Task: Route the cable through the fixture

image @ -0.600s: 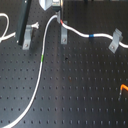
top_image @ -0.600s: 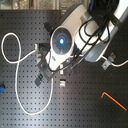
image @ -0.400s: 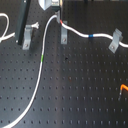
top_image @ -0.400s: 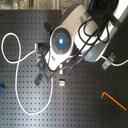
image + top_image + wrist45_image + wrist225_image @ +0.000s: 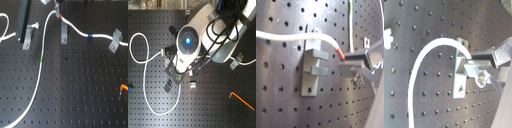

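The long white cable [image 5: 42, 75] runs from the near left of the first exterior view up to a bend, then right past its blue band [image 5: 91, 36] to the far right fixture [image 5: 116, 40]. A green band [image 5: 41, 61] sits on the rising part. My gripper [image 5: 58, 12] is shut on the cable at its red band [image 5: 339, 50], just above the middle grey fixture [image 5: 64, 35]. In the first wrist view the cable [image 5: 286, 36] crosses the top of this fixture [image 5: 312, 67]. In the second wrist view the cable [image 5: 426, 54] arcs up to the fixture [image 5: 460, 75].
A third grey fixture [image 5: 27, 38] stands at the first exterior view's left, under a dark post [image 5: 24, 17]. One end of the long white cable, with a pronged plug [image 5: 35, 26], lies beside it. An orange hex key [image 5: 123, 90] lies at the right. The arm [image 5: 190, 42] hides much of the second exterior view.
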Motion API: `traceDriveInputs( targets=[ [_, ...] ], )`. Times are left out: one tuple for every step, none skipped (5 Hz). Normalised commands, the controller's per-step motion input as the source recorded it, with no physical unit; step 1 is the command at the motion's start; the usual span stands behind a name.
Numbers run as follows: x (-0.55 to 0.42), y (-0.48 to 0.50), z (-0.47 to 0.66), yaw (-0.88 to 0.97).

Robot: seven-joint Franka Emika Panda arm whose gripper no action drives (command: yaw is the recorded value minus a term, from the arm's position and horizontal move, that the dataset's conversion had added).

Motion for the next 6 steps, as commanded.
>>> traceDriveInputs(
  targets=[
    [-0.066, -0.087, -0.09, -0.56],
    [-0.021, -0.002, 0.00, -0.65],
    [-0.042, 0.021, 0.00, -0.78],
    [-0.080, 0.030, 0.07, -0.86],
    [-0.143, 0.039, 0.33, -0.77],
    [0.086, 0.013, -0.03, 0.09]
  ],
)
